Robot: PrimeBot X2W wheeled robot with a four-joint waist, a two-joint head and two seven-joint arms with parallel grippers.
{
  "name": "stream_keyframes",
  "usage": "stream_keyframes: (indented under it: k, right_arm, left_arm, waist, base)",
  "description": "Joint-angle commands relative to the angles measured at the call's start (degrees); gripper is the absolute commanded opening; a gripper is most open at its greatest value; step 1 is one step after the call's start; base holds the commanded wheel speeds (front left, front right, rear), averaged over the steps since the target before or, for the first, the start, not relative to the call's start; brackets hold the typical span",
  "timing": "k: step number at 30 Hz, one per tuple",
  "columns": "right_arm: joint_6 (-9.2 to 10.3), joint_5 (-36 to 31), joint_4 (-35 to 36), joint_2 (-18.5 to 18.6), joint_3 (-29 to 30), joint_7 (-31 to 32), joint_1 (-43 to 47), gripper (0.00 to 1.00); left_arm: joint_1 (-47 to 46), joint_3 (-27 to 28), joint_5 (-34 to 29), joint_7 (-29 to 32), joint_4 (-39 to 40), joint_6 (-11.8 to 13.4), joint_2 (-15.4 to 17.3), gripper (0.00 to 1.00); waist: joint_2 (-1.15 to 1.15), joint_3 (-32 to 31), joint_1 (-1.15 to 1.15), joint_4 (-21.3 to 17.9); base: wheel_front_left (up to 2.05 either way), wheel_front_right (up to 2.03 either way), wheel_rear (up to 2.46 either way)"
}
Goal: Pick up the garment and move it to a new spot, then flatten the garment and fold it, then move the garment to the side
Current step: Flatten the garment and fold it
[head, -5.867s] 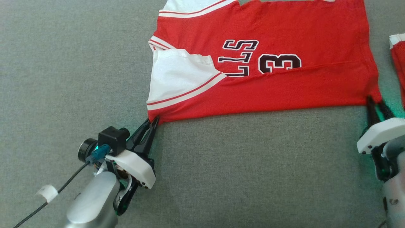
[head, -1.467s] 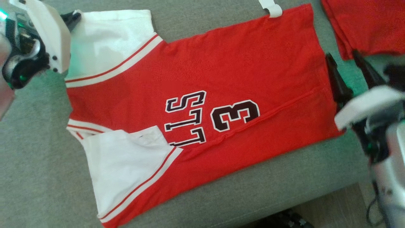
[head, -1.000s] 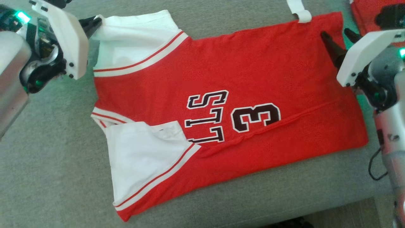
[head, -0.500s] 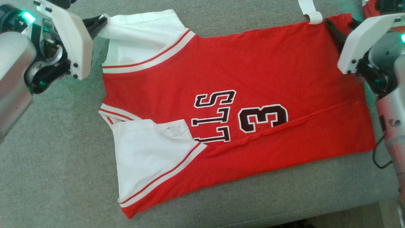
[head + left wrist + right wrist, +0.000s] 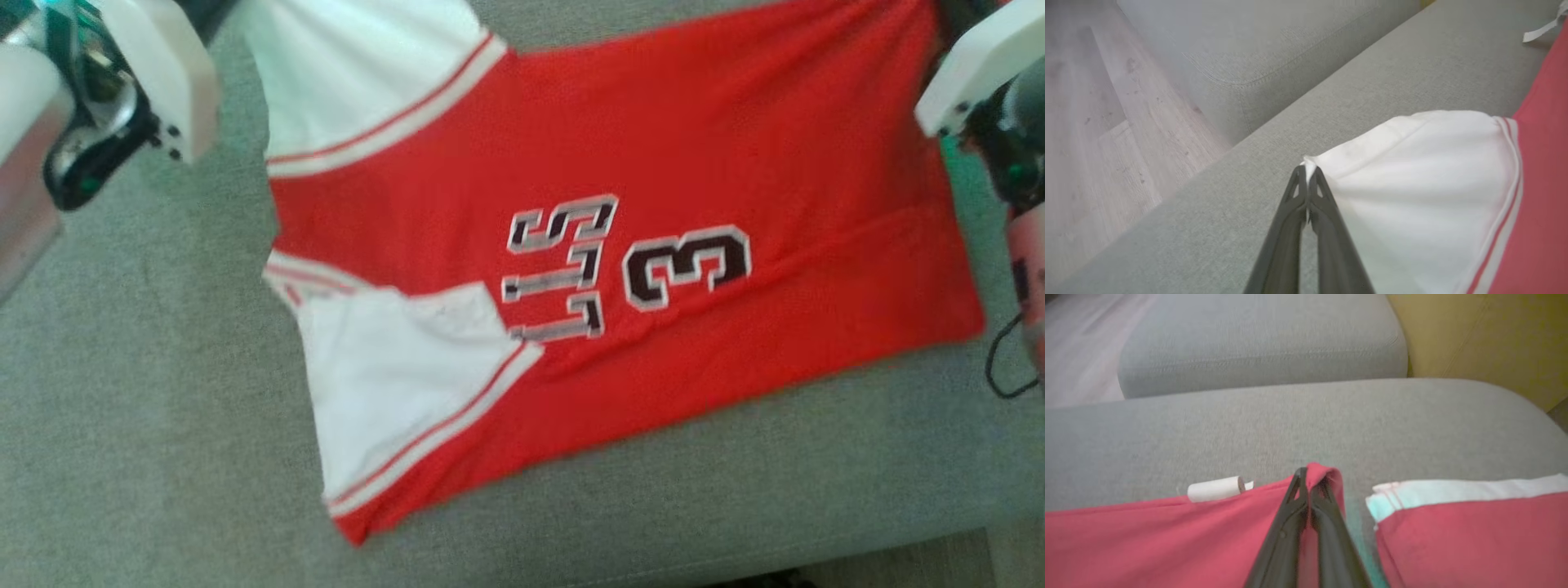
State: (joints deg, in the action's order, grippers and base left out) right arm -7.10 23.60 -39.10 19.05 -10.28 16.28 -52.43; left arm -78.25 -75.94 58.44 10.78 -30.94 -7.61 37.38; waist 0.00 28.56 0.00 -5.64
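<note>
Right now I am pinching the garment (image 5: 1412, 192) with my left gripper (image 5: 1306, 171). Its two fingers are pressing together on the very corner of the white sleeve. The sleeve is spreading out to the right of my fingers, and the red part is starting past it. The grey sofa seat (image 5: 1208, 212) is lying under my fingers. Farther off to the left, the wooden floor (image 5: 1094, 122) is showing.

My right gripper (image 5: 1310, 473) is pinching too. Its fingers are squeezing tight on a small red fold at the edge of the garment. Just left of the tips, a little white roll (image 5: 1214, 488) is resting by the red edge. On the right, a bit apart from my fingers, another red cloth (image 5: 1470, 539) with a white band is lying. Farther ahead, more grey sofa is rising, and a yellow cushion (image 5: 1486, 339) is sitting far off to the right.

Looking down from my head, the garment is lying spread on the sofa between my two grippers. Black letters and a big number 3 (image 5: 686, 268) are showing in its middle. That view is looking blurry.
</note>
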Motion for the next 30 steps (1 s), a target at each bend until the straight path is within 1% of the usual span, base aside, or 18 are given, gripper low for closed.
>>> stream_keyframes:
  k: [1,6,8,12,16,18,20,25,30]
  right_arm:
    - [-0.39,-0.69,1.10,1.11,0.62,-1.71,-2.04,0.00]
    - [-0.39,-0.21,-0.28,1.93,1.79,-4.40,-2.71,0.00]
    - [-0.39,0.51,-0.44,2.60,1.98,-4.97,-1.80,0.00]
    - [-0.39,1.57,0.24,3.55,1.73,-5.79,0.46,0.00]
    - [-0.39,2.82,2.09,5.28,1.82,-6.59,5.17,0.00]
    - [-0.39,3.41,3.22,6.13,1.91,-6.62,7.69,0.00]
    - [-0.39,3.76,4.47,6.81,2.25,-6.68,10.18,0.00]
    - [-0.39,4.38,7.87,7.84,4.19,-6.53,17.00,0.00]
    - [-0.39,4.88,11.61,8.76,6.96,-6.02,24.66,0.00]
  left_arm:
    - [-4.71,2.62,-0.99,-2.53,-0.71,0.12,2.19,0.00]
    - [-6.38,2.61,-1.10,-9.16,-3.44,0.12,0.84,0.00]
    - [-5.39,2.61,-0.01,-10.72,-3.49,0.12,0.35,0.00]
    - [-2.92,2.60,0.60,-12.58,-1.92,0.12,0.45,0.00]
    - [1.95,2.60,0.13,-15.01,0.99,0.12,1.11,0.00]
    - [4.73,2.60,2.85,-15.82,2.77,0.12,1.59,0.00]
    - [7.17,2.60,4.02,-16.76,4.43,0.12,2.48,0.00]
    - [13.40,2.60,4.28,-18.08,8.46,0.12,4.34,0.00]
    - [19.79,2.59,4.85,-19.46,12.24,0.12,4.82,0.00]
  waist:
    - [0.00,0.06,0.00,0.25]
    - [0.00,-0.67,0.00,1.38]
    - [0.00,-1.32,0.00,1.92]
    - [0.00,-2.18,0.00,2.93]
    - [0.00,-3.74,0.00,4.75]
    - [0.00,-4.53,0.00,5.49]
    - [0.00,-5.35,0.00,6.09]
    - [0.00,-7.61,0.00,7.61]
    - [0.00,-10.01,0.00,8.99]
  base:
    - [0.00,0.00,0.00]
    - [0.00,0.00,0.00]
    - [0.00,0.00,0.00]
    - [0.00,0.00,0.00]
    - [0.00,0.00,0.00]
    - [0.00,0.00,0.00]
    - [0.00,0.00,0.00]
    - [0.00,0.00,0.00]
    - [0.00,0.00,0.00]
